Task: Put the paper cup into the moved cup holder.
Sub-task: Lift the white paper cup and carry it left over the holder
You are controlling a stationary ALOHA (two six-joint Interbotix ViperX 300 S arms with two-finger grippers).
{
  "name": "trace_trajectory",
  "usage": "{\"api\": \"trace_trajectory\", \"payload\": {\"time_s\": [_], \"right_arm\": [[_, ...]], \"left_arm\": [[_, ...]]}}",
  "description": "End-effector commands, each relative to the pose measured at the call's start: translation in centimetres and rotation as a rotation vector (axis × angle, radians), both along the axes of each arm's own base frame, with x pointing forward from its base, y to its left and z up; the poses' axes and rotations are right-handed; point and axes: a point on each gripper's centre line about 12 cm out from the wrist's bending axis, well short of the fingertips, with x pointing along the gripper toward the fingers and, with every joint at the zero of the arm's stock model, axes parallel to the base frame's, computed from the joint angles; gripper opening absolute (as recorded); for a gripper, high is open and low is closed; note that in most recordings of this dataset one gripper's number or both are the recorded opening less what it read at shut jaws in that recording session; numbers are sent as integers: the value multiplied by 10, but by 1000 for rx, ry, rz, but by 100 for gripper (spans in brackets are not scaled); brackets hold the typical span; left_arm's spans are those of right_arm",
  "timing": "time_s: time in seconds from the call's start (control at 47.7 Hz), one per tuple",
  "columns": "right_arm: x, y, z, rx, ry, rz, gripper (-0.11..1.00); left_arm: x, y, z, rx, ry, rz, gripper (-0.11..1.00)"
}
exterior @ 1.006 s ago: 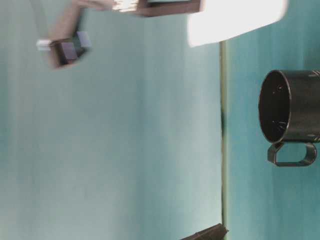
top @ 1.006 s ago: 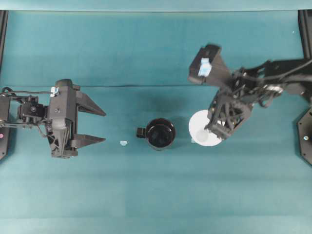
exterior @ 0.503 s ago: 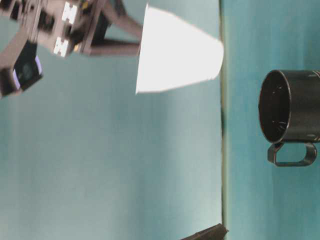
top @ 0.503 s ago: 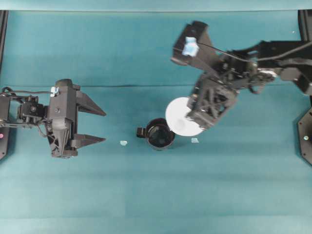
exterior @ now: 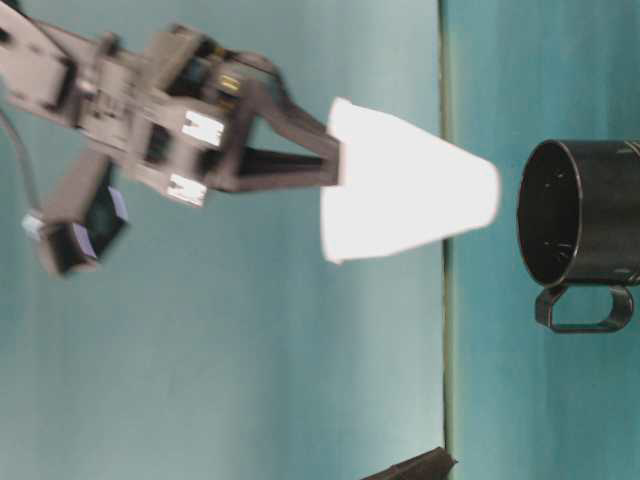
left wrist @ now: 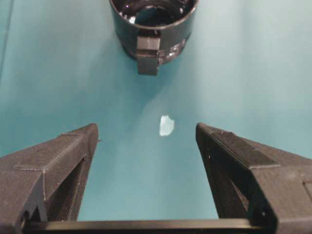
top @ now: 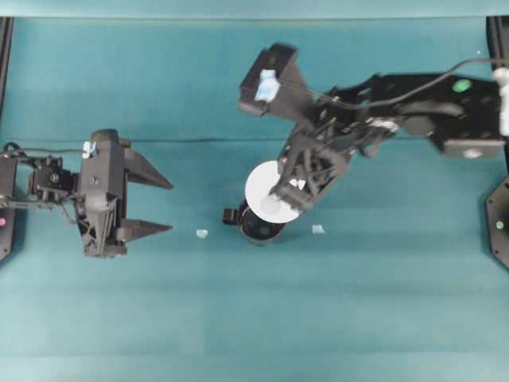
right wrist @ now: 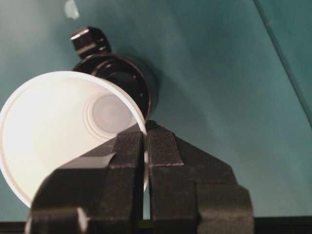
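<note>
Right pincer point(right wrist: 144, 146) is clamped tight on the rim wall of the small white paper cup point(top: 273, 192), one finger inside, one outside — cup is in the air, mouth up, base pointing down at the glossy black cylindrical cup holder point(top: 261, 225) on the teal desk point(top: 358, 318). In the overhead view the cup overlaps the holder's far side; the table-level view shows the cup base just short of the holder's mouth, not yet inside, and sitting off-centre w/ a slight tilt.

To do this step well, imo: bring the cup a bit nearer so base centres over the opening, level it out, then lower straight. Holder looks about as wide as the cup, so little slack — a skewed entry could catch the rim and nudge or tip the holder. Release only once the cup seats; thin paper may crumple if pushed.

Left pincer point(top: 151, 204) sits well to the left, fingers spread wide, holding nothing. A pale scrap point(left wrist: 166, 125) lies betw. it and the holder.
</note>
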Motion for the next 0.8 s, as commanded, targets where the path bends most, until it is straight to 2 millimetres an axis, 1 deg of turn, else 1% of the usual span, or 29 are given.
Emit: {"api": "trace_trajectory", "payload": {"time_s": [0.0, 0.105, 0.273, 0.566, 0.776], "right_arm": [[9, 0, 3, 1, -41, -15, 1], [16, -1, -11, 8, -35, -30, 1], [17, 2, -25, 15, -5, -33, 1], [13, 9, -36, 18, 14, -21, 1], [16, 14, -41, 17, 0, -10, 1]], "left_arm": [[2, -1, 6, 3, -23, -5, 81], [2, -1, 6, 3, -23, -5, 81], [2, -1, 6, 3, -23, -5, 81], [3, -1, 5, 3, -18, -5, 81], [3, -1, 5, 3, -20, -5, 81]]}}
